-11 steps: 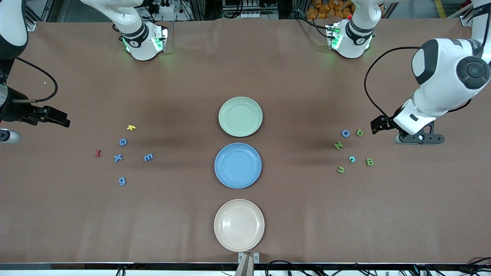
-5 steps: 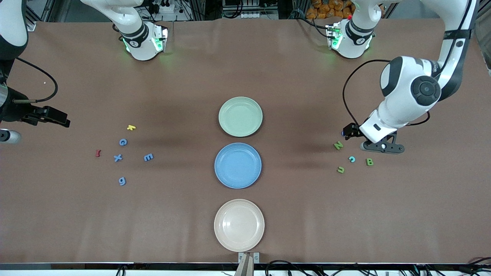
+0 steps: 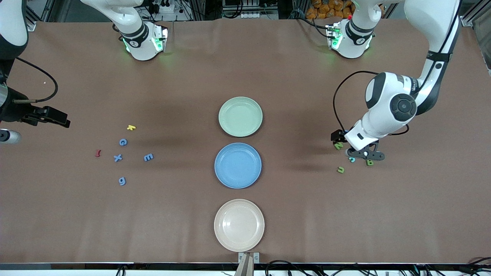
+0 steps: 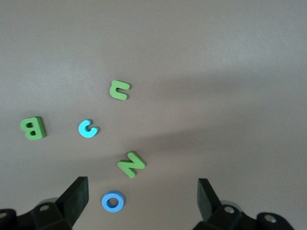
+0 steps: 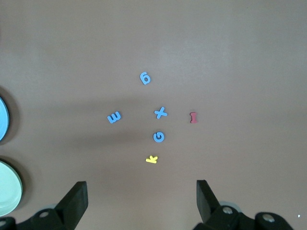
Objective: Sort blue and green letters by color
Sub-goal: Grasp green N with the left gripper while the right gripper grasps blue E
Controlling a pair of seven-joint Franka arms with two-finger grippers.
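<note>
A brown-covered counter (image 3: 245,69) carried the whole layout, with both arm bases along the edge farthest from the front camera.

At the right arm's end of the counter, the right end effector (image 5: 141,201) waited in the air, its fingers spread wide and holding nothing. The blue letters lay loose on the counter under its camera: G (image 3: 122,142), x (image 3: 118,157), E (image 3: 148,157) and g (image 3: 122,181), mutually apart. A yellow letter (image 3: 131,127) and a red letter (image 3: 98,153) lay among them and belonged to neither colour group.

Three plates stood in a row along the middle of the counter, probably placed there so that either arm could reach them: a green plate (image 3: 240,116) farthest from the front camera, a blue plate (image 3: 238,165) next, and a beige plate (image 3: 239,225) nearest. All three were empty, so no letter had yet been sorted.

At the left arm's end, the left end effector (image 4: 142,199) hung low over the green letters, fingers fully apart and empty, apparently positioned for a first pick. The green N (image 4: 131,164) lay closest to the gap between its fingers, with u (image 4: 119,89) and B (image 4: 32,128) spread around. The fourth green letter was not visible. A blue ring-shaped letter (image 4: 112,201) and a cyan c (image 4: 87,128) lay in the same cluster.
</note>
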